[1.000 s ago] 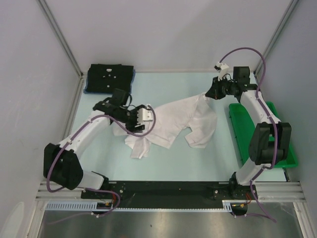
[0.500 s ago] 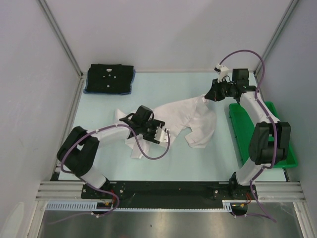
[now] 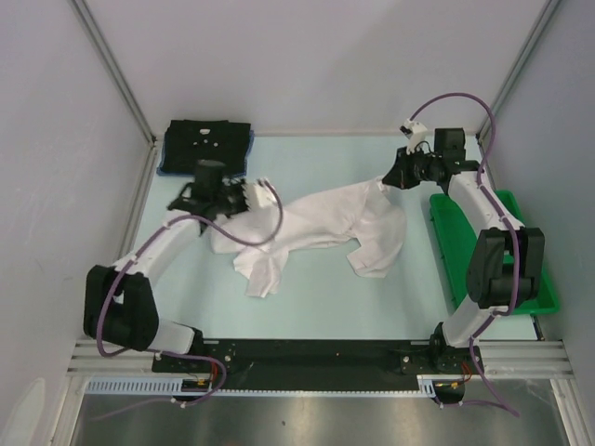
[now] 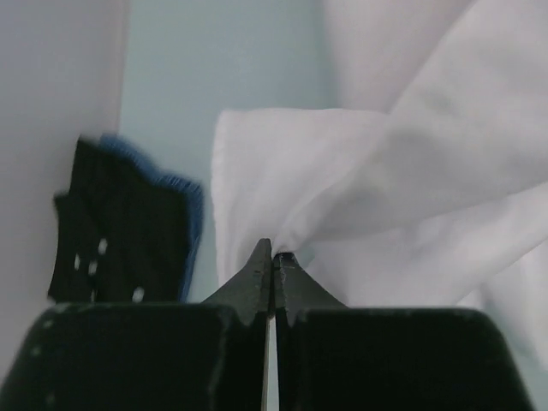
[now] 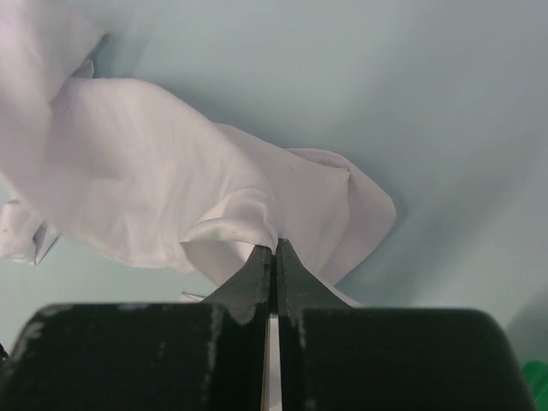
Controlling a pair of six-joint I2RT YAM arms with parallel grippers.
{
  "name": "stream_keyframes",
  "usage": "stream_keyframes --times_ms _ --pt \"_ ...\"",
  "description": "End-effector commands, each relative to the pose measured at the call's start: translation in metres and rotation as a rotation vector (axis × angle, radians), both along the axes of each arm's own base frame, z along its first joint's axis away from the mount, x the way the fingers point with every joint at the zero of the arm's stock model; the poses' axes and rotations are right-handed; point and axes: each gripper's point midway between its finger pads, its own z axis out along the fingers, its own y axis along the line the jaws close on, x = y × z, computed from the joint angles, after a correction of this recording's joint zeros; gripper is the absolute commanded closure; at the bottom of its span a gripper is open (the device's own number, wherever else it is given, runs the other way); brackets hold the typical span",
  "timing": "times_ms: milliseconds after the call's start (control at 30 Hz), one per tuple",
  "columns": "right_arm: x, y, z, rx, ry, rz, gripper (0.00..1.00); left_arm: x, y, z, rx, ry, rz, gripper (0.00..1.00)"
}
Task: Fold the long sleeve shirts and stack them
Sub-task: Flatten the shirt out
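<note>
The white long sleeve shirt (image 3: 321, 223) lies creased and spread across the middle of the table. My left gripper (image 3: 240, 200) is shut on a fold at its left edge; in the left wrist view the tips (image 4: 273, 254) pinch the white cloth (image 4: 385, 171). My right gripper (image 3: 383, 182) is shut on the shirt's far right edge, and the right wrist view shows the closed tips (image 5: 275, 245) holding a fold of the cloth (image 5: 171, 171). A folded black shirt (image 3: 206, 147) with small white marks lies at the back left on a blue shirt (image 3: 164, 170), of which only an edge shows.
A green tray (image 3: 530, 279) stands along the right edge, partly under the right arm. Walls close in the back and both sides. The black shirt (image 4: 111, 231) and the blue edge (image 4: 193, 218) lie just behind my left gripper.
My left arm swung forward over the shirt and then back to its left edge. Its jaws, open before, have closed on the white cloth. The right arm has held still.
</note>
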Motion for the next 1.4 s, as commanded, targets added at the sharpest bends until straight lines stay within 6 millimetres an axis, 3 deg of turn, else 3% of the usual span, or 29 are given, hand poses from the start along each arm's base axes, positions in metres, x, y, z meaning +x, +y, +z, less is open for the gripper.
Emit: stream_keyframes --times_ms 0,33,67,167,300,400,667,733,767,867,967,1133,1367 --pt "0.018 0.014 0.018 0.017 -0.089 0.019 1.00 0.021 0.109 0.041 -0.116 0.062 0.404 1.00" --pt "0.023 0.016 0.016 0.020 -0.089 0.016 1.00 0.017 0.124 0.036 -0.139 0.108 0.474 1.00" --pt "0.026 0.018 0.017 0.019 -0.097 0.014 1.00 0.018 0.156 0.030 -0.149 0.133 0.573 1.00" --pt "0.033 0.026 0.010 0.020 -0.090 0.026 1.00 0.013 0.186 0.017 -0.188 0.196 0.700 1.00" --pt "0.042 0.044 0.010 0.030 -0.095 0.063 1.00 0.012 0.201 -0.003 -0.180 0.242 0.791 1.00" --pt "0.045 0.055 0.010 0.038 -0.100 0.088 1.00 0.014 0.211 -0.007 -0.206 0.274 0.847 1.00" --pt "0.052 0.047 0.007 0.031 -0.091 0.065 1.00 0.020 0.207 -0.001 -0.279 0.303 0.863 1.00" --pt "0.052 0.041 0.007 0.027 -0.083 0.055 0.82 0.020 0.205 0.000 -0.284 0.307 0.855 1.00" --pt "0.052 0.038 0.008 0.024 -0.081 0.049 0.65 0.020 0.204 0.001 -0.287 0.306 0.851 1.00" --pt "0.044 0.017 0.010 0.020 -0.052 0.031 0.56 0.021 0.199 0.008 -0.302 0.304 0.830 1.00" --pt "0.028 -0.002 0.009 0.038 -0.005 0.030 0.55 0.022 0.194 0.013 -0.308 0.301 0.811 1.00" --pt "-0.006 0.008 -0.020 0.047 0.131 0.110 0.48 0.018 0.187 0.006 -0.283 0.320 0.787 1.00" --pt "-0.006 0.009 -0.062 -0.062 0.120 0.173 0.41 0.017 0.190 0.001 -0.262 0.331 0.787 1.00"
